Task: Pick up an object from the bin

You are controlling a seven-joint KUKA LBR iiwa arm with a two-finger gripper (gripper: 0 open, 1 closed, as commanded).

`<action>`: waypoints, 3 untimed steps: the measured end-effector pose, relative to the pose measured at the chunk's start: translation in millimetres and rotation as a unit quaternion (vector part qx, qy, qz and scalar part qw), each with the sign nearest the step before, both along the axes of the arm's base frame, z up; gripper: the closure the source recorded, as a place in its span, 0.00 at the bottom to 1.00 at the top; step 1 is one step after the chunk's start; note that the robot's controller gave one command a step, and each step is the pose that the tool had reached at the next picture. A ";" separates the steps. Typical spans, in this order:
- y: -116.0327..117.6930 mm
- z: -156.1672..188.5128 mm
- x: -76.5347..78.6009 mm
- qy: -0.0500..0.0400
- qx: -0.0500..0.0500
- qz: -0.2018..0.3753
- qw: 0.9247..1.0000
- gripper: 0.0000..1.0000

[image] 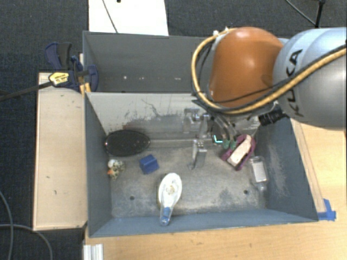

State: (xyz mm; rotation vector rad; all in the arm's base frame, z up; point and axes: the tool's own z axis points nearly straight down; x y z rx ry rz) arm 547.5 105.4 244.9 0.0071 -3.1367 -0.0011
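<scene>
Purple-and-white thing [238, 151]: right of middle in bin [135, 77], tilted. Around, near to far: white-and-blue piece [169, 191] by near wall; clear-grey piece [258, 172] just beside purple thing, nearer; blue block [148, 163], small speckled lump [114, 168] left; black oval brush [127, 143] far left. Purple thing lies just right of claw [199, 155]. Claw low, mid-bin, nothing visibly gripped; opening: cannot tell.

The arm [317, 75] reaches in from the right — its orange-covered wrist [244, 64] tipped downward, claw [209, 145] hanging beneath.
</scene>
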 end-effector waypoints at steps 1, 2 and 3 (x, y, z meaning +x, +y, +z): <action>45.3 -173.2 -40.3 -0.002 0.000 0.275 0.962 0.00; 58.5 -143.9 -53.9 -0.005 0.001 0.383 0.924 0.00; 53.8 -144.5 -49.9 -0.005 0.001 0.465 0.885 0.00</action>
